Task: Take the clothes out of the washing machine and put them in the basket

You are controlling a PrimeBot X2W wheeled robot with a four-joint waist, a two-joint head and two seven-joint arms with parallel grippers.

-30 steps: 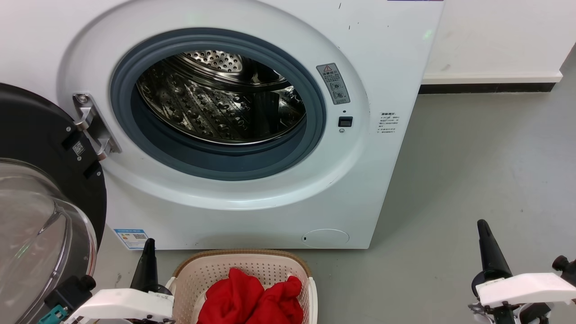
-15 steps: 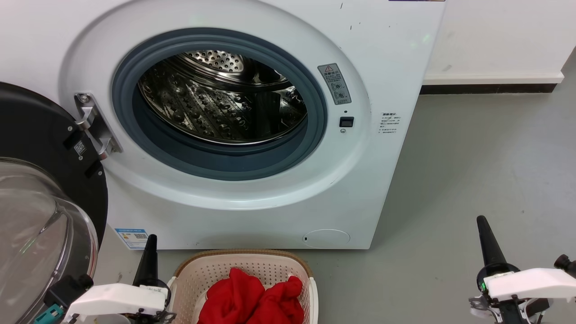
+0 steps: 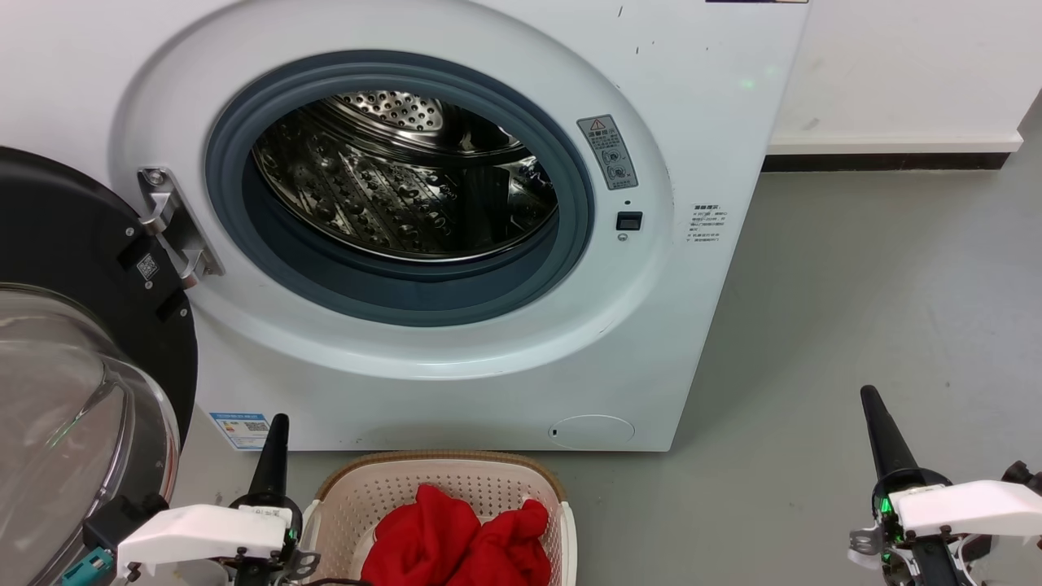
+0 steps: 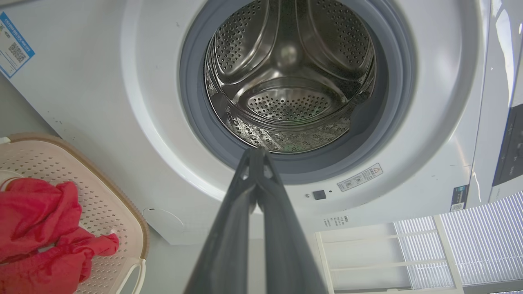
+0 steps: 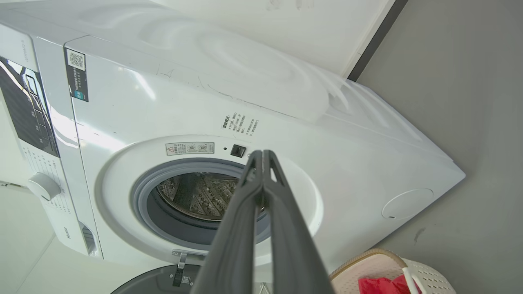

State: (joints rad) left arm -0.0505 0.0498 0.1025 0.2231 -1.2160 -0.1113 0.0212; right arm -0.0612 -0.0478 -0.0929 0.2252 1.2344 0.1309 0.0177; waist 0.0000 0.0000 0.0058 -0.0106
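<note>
The washing machine (image 3: 423, 391) takes most of my head view, with its glass door (image 3: 73, 407) swung open at 8 o'clock. The steel drum (image 3: 391, 187) looks bare, and the left wrist view into it shows no red either. The basket (image 3: 440, 460) sits at 6 o'clock, just before the machine, and the red clothes (image 3: 456, 537) lie inside it. I judge the work is nearly finished, so a good move is one last check of the drum, then parking both arms without knocking the basket rim. The left gripper (image 3: 278, 423), at 7 o'clock just beside the basket, has its fingers pressed together and holds nothing. The right gripper (image 3: 869, 395), at 4 o'clock and well apart, is the same.
</note>
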